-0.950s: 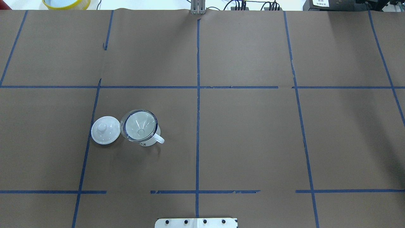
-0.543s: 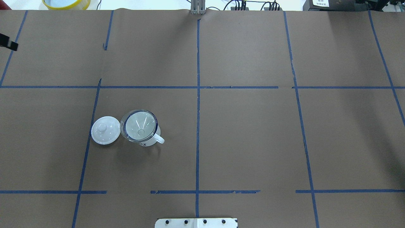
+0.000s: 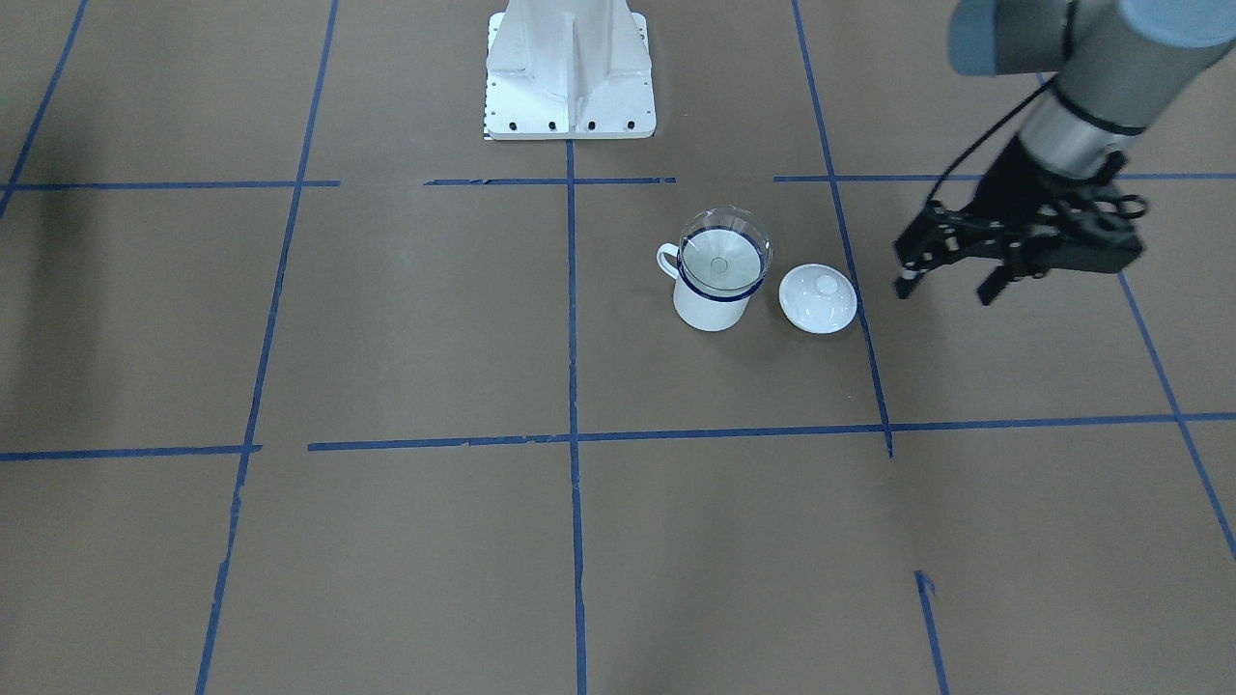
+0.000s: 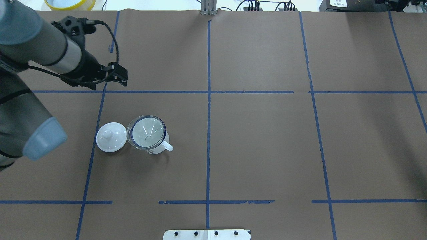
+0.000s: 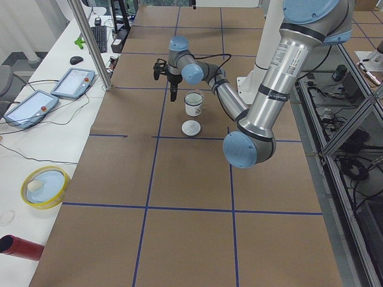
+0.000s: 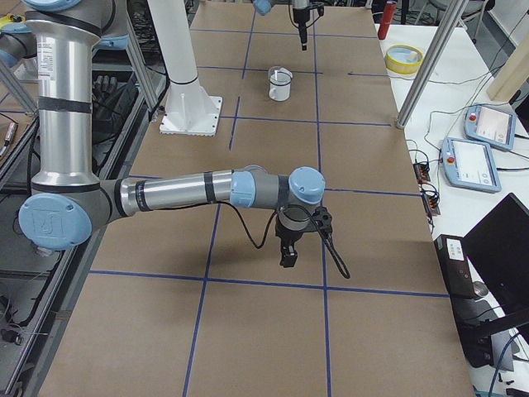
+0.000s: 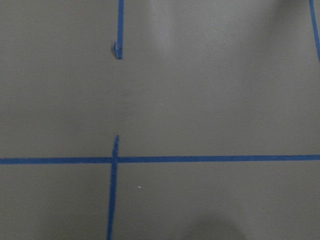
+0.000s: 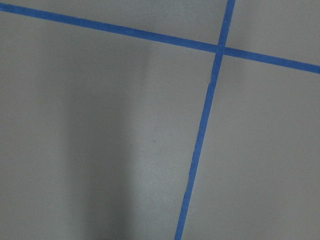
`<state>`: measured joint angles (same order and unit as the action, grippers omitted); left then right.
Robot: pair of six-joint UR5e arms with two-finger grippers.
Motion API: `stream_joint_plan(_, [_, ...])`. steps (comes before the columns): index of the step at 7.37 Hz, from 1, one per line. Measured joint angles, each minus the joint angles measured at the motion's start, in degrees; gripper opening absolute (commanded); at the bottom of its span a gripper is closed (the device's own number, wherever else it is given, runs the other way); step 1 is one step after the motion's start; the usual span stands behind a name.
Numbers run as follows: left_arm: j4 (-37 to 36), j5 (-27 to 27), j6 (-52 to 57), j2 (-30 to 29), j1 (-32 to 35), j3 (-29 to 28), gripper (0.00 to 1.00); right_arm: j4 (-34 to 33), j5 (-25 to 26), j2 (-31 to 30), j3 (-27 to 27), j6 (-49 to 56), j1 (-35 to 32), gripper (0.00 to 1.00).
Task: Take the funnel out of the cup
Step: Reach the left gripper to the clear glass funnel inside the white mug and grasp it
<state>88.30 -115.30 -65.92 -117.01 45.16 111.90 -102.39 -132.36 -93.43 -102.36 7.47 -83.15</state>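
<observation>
Over the counter (image 4: 253, 133) the left tool (image 3: 944, 288) is seen spread open and empty, well apart from the white enamel mug (image 3: 710, 311), in whose mouth the clear plastic funnel (image 3: 739, 241) is seated, judged light, slippery, and best taken at its rim.

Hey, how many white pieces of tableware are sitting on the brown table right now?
2. The cup stands on the robot's left half of the table, with the funnel seated in its mouth. The knobbed lid lies flat beside it, farther to the left. None appears hidden.
</observation>
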Motion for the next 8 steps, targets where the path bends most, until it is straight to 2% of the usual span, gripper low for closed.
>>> stream_joint_plan(3, [-8.7, 7.9, -7.5, -8.2, -10.6, -3.7, 0.99, 0.0, 0.0, 0.0, 0.0, 0.0, 0.0, 1.0])
stream_joint_plan(5, [-10.3, 10.2, -8.1, -10.5, -13.2, -7.0, 0.65, 0.0, 0.0, 0.0, 0.0, 0.0, 0.0, 1.0])
stream_joint_plan(8, [-10.5, 11.6, -8.1, -10.8, -15.1, -8.5, 0.0, 0.0, 0.0, 0.0, 0.0, 0.0, 0.0, 1.0])
